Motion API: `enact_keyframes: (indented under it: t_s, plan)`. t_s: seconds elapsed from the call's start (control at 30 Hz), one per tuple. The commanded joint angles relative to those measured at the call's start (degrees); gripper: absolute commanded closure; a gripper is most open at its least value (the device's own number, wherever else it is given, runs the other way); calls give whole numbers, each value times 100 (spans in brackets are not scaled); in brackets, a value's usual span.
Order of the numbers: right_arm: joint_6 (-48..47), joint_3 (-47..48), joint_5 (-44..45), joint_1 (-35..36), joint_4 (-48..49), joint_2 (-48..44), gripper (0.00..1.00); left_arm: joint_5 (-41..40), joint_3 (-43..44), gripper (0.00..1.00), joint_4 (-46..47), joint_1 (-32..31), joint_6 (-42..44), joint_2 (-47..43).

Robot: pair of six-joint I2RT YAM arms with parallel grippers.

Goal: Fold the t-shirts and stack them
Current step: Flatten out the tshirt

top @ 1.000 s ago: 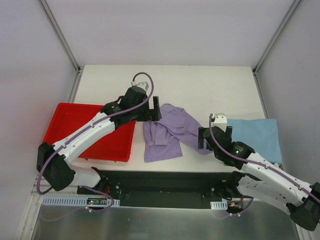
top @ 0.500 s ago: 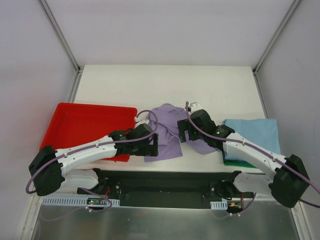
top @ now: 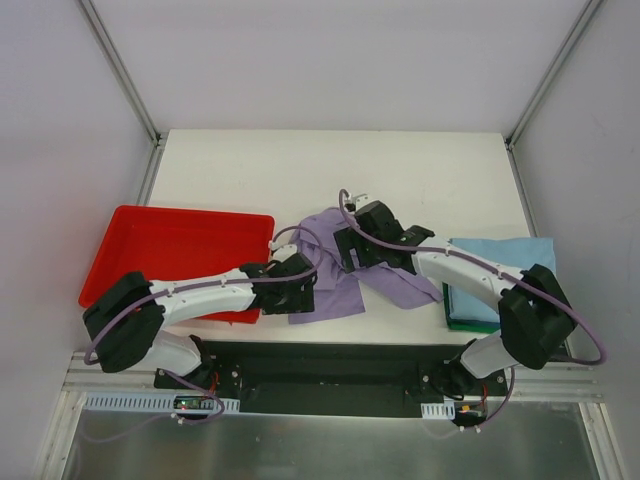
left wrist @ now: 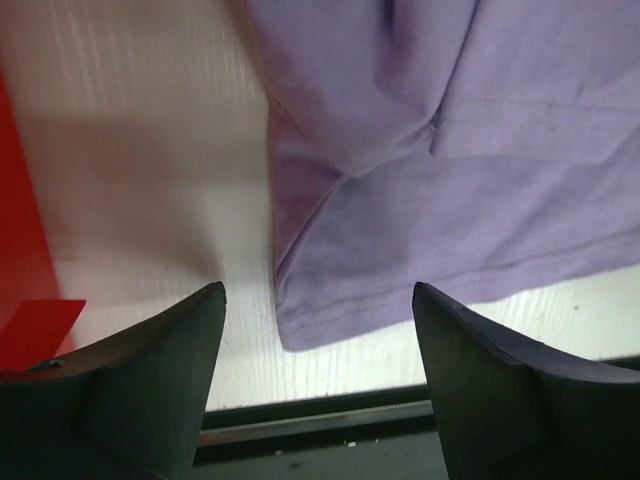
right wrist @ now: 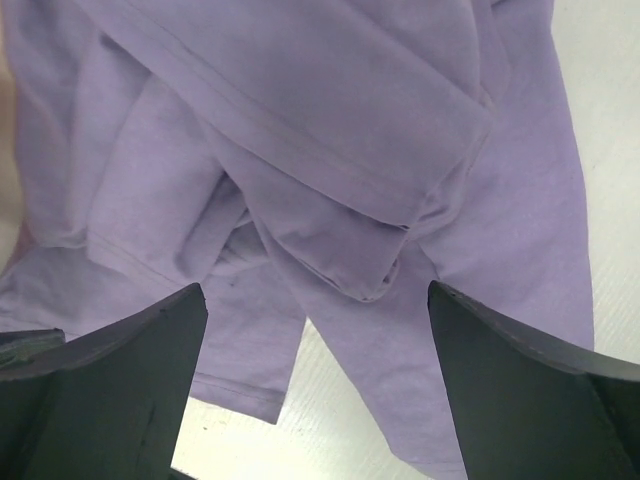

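At the table's near edge the lavender t-shirt [top: 338,296] lies crumpled; the left gripper [left wrist: 318,300] gapes empty at its near left corner, the right gripper [right wrist: 315,300] likewise over its bunched middle; rightward, the light blue t-shirt [top: 505,265] lies folded atop the dark green t-shirt [top: 462,322]; seemingly two done, one left.

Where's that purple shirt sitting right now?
In the top view, the lavender t-shirt lies crumpled near the front edge of the table, between the red tray and the light blue t-shirt.

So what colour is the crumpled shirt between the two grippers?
The shirt is lavender purple, clearest in the right wrist view.
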Motion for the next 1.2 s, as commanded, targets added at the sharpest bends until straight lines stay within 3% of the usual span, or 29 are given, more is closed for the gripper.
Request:
enact_keyframes:
  t_s: [0.0,0.1,0.23,0.3,0.37,0.57,0.8,0.87,1.0,1.17]
  plan:
    - [219,25,10,-160,-65,87,7,-288,93,28,336,-4,-332,386]
    - [431,-28,0,-283,-21,184,8,-376,137,34,371,-4,-411,615]
    - [791,-212,-149,-450,93,202,9,-569,128,49,371,-13,-622,800]
    - [1010,-309,-263,-555,225,219,11,-578,128,64,363,-4,-649,835]
    - [1265,-344,-421,-661,295,263,15,-561,146,99,371,-13,-640,835]
    - [1591,-318,-589,-732,445,439,20,-710,-3,100,363,-4,-684,625]
    - [1767,-169,-923,-758,559,852,33,-737,-91,100,363,-4,-702,510]
    - [1829,-195,-922,-767,559,914,39,-754,-109,100,363,-13,-710,484]
    - [1882,-239,-879,-767,612,905,66,-789,-135,100,363,-4,-693,466]
    - [1820,-204,-756,-767,603,730,77,-851,-100,100,328,-4,-640,466]
